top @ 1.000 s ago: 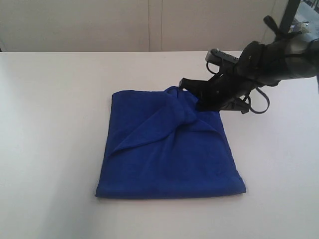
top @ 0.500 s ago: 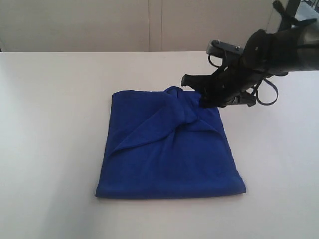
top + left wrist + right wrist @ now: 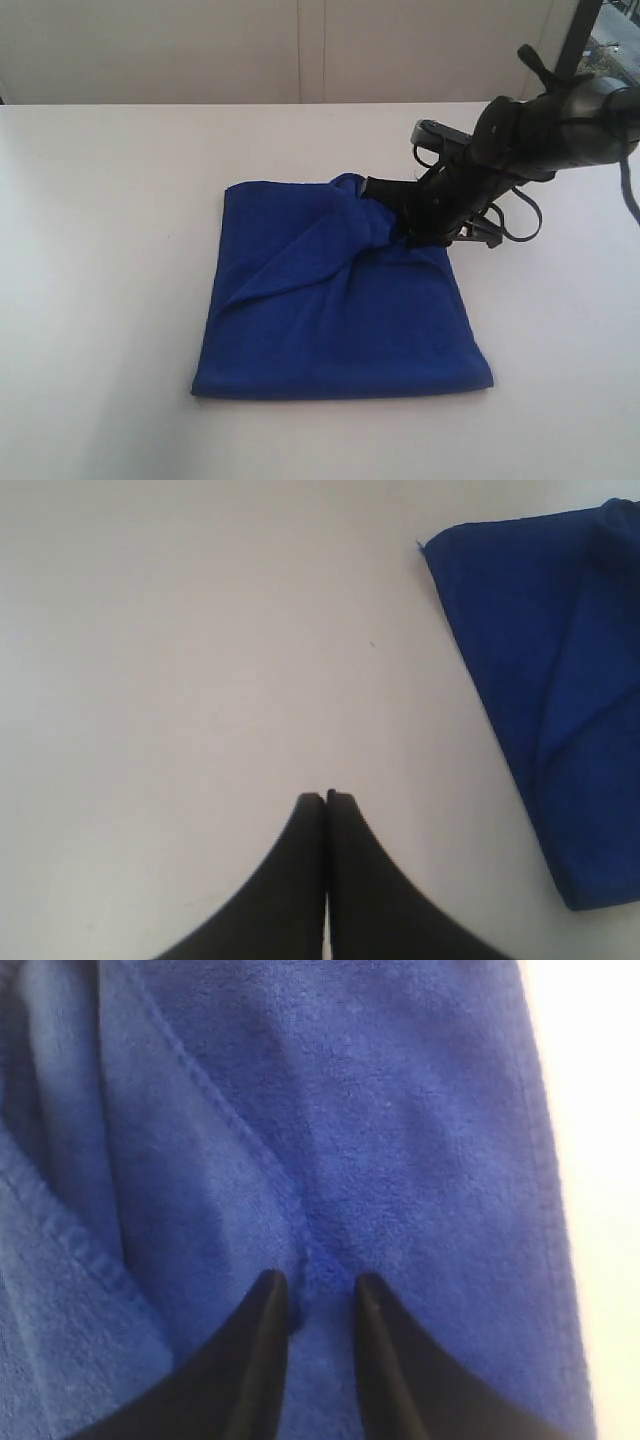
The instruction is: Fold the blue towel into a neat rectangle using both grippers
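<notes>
The blue towel (image 3: 340, 310) lies folded on the white table as a rough square, with a bunched diagonal ridge running to its far right corner. My right gripper (image 3: 402, 228) is down on that bunched corner. In the right wrist view its jaws (image 3: 320, 1285) stand apart, open, with a ridge of the towel (image 3: 400, 1110) lying between and under them. My left gripper (image 3: 327, 795) is shut on nothing and hovers over bare table, well off a corner of the towel (image 3: 540, 680). The left arm does not show in the exterior view.
The white table (image 3: 100, 250) spreads wide on all sides of the towel. A pale wall with panel seams (image 3: 300, 50) runs along the table's far edge. A dark upright post (image 3: 580, 40) stands at the far right behind the right arm.
The right gripper rose slightly, then came back down onto the bunched corner, and its jaws have parted. The towel's shape has barely changed. The left arm never shows in the earlier frames.
</notes>
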`<state>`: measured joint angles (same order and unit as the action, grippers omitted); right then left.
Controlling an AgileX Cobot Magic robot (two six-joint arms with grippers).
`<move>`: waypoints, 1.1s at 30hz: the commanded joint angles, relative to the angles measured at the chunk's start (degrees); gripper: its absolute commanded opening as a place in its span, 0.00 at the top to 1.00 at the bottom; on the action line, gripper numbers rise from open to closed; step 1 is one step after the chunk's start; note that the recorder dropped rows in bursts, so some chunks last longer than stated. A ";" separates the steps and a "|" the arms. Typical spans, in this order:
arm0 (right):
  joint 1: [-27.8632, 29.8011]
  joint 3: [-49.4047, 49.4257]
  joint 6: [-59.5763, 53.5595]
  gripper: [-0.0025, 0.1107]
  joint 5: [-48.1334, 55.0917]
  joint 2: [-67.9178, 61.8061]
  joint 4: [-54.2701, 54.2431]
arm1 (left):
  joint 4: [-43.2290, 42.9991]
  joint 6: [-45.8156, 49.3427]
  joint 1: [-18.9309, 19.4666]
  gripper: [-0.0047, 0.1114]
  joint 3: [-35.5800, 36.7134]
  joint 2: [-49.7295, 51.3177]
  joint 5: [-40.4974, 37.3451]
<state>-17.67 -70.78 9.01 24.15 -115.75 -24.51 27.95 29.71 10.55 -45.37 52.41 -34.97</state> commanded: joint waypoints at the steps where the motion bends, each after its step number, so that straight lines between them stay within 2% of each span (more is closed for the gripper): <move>1: -0.13 0.22 0.24 0.77 -1.44 0.00 -1.21 | 0.53 0.21 0.16 0.96 0.23 -0.39 -0.60; 20: -0.59 0.22 -1.58 0.77 -2.13 -1.10 -4.01 | 0.53 0.21 0.16 0.96 0.23 -0.39 -0.60; 22: -0.59 0.22 -1.58 0.80 -2.68 -0.99 -4.01 | 0.53 0.21 0.16 0.96 0.23 -0.39 -0.60; 28: -0.59 0.22 -1.58 0.97 -3.48 -0.88 -4.01 | 0.53 0.21 0.16 0.96 0.23 -0.39 -0.60; 33: -0.59 0.22 -1.69 0.98 -3.95 -0.75 -3.80 | 0.53 0.21 0.16 0.96 0.23 -0.39 -0.60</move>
<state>-18.26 -70.78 7.98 21.04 -116.95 -28.31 27.95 29.71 10.55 -45.37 52.41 -34.97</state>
